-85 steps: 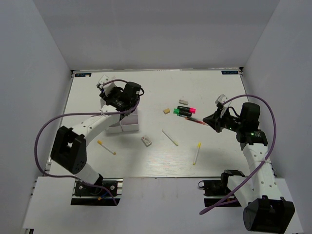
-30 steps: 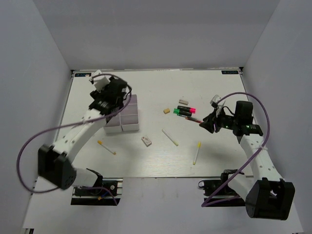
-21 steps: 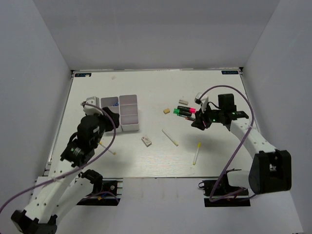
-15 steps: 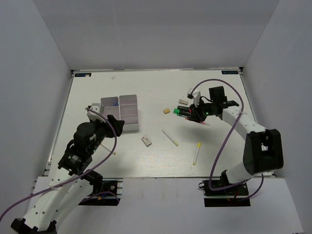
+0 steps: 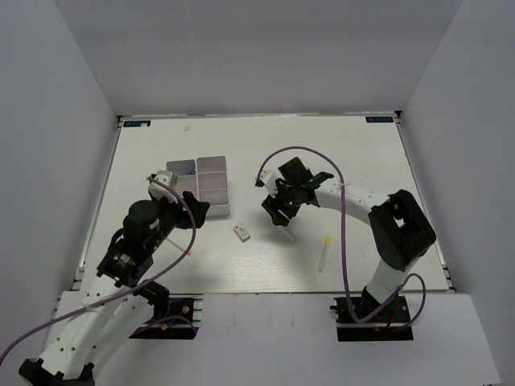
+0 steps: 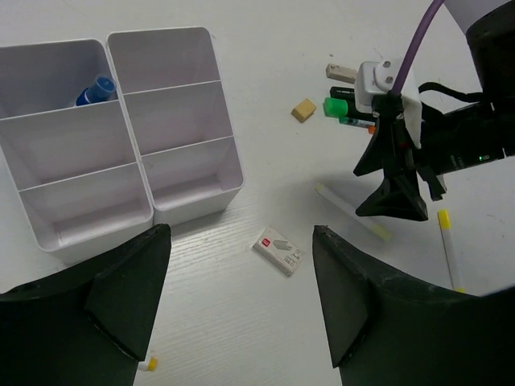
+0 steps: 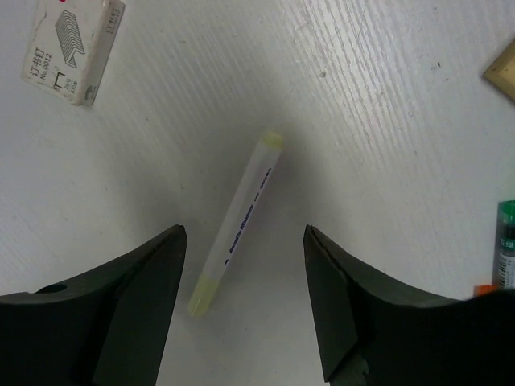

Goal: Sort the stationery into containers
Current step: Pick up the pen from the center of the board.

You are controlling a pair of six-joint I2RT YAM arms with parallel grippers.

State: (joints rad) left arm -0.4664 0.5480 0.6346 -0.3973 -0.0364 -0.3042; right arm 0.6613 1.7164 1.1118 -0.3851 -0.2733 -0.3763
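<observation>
Both sets of jaws stand wide open and empty. The right gripper (image 7: 244,232) hovers over a slim white plastic pen with yellow ends (image 7: 239,219), which lies flat on the white table (image 7: 386,121) between its fingers. The left gripper (image 6: 240,232) hangs near the pale six-compartment plastic tray (image 6: 197,203), not touching it.

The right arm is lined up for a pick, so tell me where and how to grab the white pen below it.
Take the white pen at mid-barrel, straight down from above. It lies flat on the table, slanted, a slim straight barrel with nothing touching it. The right gripper stands with open jaws either side of it; turn them square across the barrel before closing.
</observation>
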